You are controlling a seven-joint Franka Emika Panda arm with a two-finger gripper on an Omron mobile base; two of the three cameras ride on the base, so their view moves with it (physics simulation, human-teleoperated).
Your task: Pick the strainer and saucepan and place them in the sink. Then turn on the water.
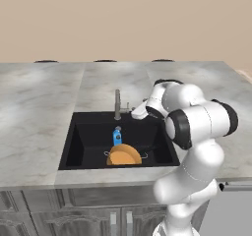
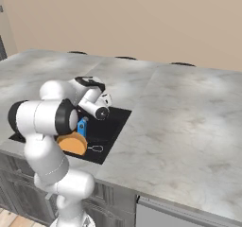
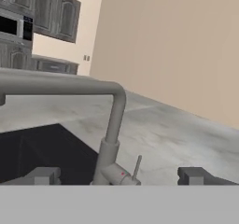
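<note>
The saucepan [image 1: 124, 155] rests in the sink [image 1: 78, 132], beside a blue bottle [image 1: 117, 135]; the strainer cannot be made out clearly. The gripper [image 3: 120, 176] is spread wide and holds nothing. In the hand view, the faucet lever [image 3: 137, 167] stands at 6 o'clock between the fingertips [image 3: 44, 175], long axis near upright, just right of the faucet [image 3: 112, 125]. Next step, probably: push the lever.
</note>
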